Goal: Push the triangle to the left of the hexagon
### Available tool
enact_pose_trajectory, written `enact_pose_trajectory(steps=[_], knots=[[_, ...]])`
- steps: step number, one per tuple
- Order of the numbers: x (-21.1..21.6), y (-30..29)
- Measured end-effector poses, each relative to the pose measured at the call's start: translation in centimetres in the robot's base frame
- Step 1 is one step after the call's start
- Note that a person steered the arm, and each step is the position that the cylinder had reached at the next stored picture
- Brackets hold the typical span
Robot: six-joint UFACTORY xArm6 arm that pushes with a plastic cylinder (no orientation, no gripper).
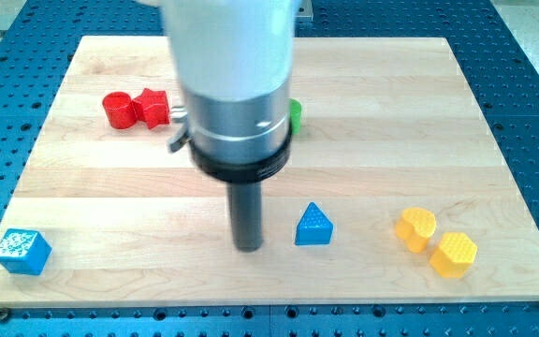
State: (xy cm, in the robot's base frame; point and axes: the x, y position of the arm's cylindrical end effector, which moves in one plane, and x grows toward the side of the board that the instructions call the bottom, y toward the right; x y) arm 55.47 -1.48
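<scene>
The arm (232, 84) is seen coming down from the top centre of the frame, w/ a white upper body, silver collar and black ring. No jaws are fitted; the end effector is just a straight dark rod, so nothing is pinched or spread. My tip (248, 248) is set on the wooden board (363, 103), lower centre of the frame.

The blue triangle (313, 226) is found just right of my tip, close but apart; a small gap of bare wood is seen btwn them. The yellow hexagon (454, 255) is placed at lower right, well right of the triangle. A second yellow block (415, 228), rounded, shape unclear, is touching the hexagon's upper-left side.

At upper left, two red blocks (135, 109) are set touching side by side; exact shapes can't be told. A green block (295, 114) is mostly hidden behind the arm, upper centre. A blue cube (22, 251) is placed at the board's lower-left corner, far from the rest.
</scene>
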Motion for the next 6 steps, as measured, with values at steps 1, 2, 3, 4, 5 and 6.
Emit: enact_pose_trajectory(steps=[1,2,3,4,5,6], knots=[[-1.0,6.2],[-0.4,14.3],[0.9,12.3],[4.0,3.9],[6.4,0.0],[6.1,-16.6]])
